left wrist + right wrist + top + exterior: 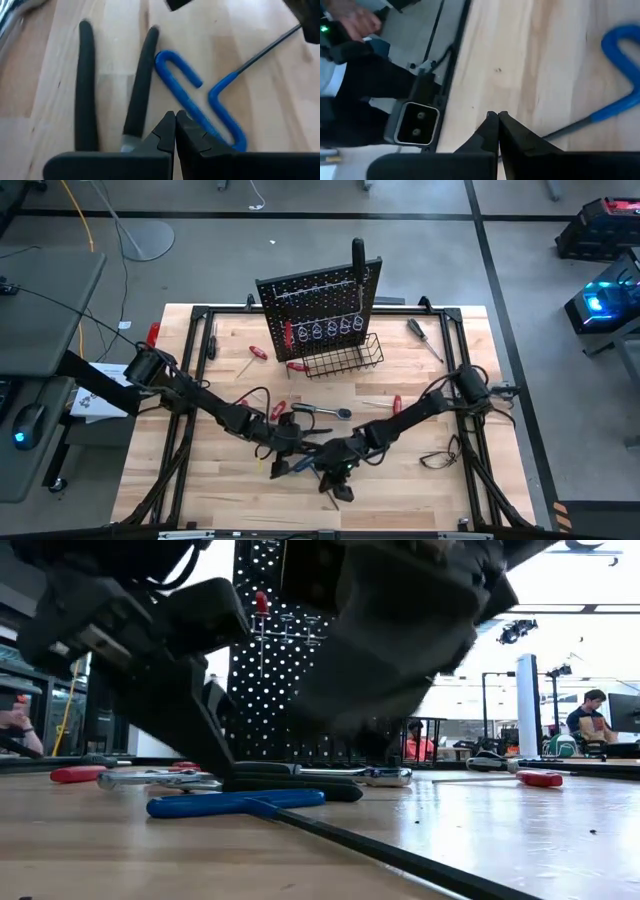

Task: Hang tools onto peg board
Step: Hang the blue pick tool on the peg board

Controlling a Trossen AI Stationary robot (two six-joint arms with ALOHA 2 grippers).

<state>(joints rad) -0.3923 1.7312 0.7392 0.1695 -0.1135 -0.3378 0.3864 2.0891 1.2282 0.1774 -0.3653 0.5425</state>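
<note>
- Step in hand, as I read it: picking a tool off the table near the front edge; nothing is gripped yet.
- Left gripper (pixel 175 131) has its fingers pressed together, empty, low over the wood just beside the blue T-handle hex key (pixel 200 107) and the black-handled pliers (pixel 112 85).
- Right gripper (pixel 498 131) also has fingers closed on nothing, hovering over bare wood near the front rail; a blue hex key (pixel 620 75) lies off to one side of it.
- To do it well: open the fingers first, then straddle the blue handle across its narrow width, not along it. Keep clear of the pliers handles lying just beside it.
- Grip the handle loop, not the thin black shaft, which would likely slip or pivot.
- Only one arm should go in; both wrists crowd the same spot in the high view, so collision is a risk.
- Pose: left arm (pixel 200 400) reaches diagonally from the left rear to front centre; right arm (pixel 420 412) mirrors it from the right rear. Wrists pitched down, tips nearly meeting.
- Peg board (pixel 318 305) stands upright at the table's rear centre, well apart from both grippers, with metal rings and a wire basket (pixel 345 358) at its foot; a black-handled tool already sits at its top.
- Red-handled screwdrivers (pixel 257 352) and other tools lie scattered between board and grippers.
</note>
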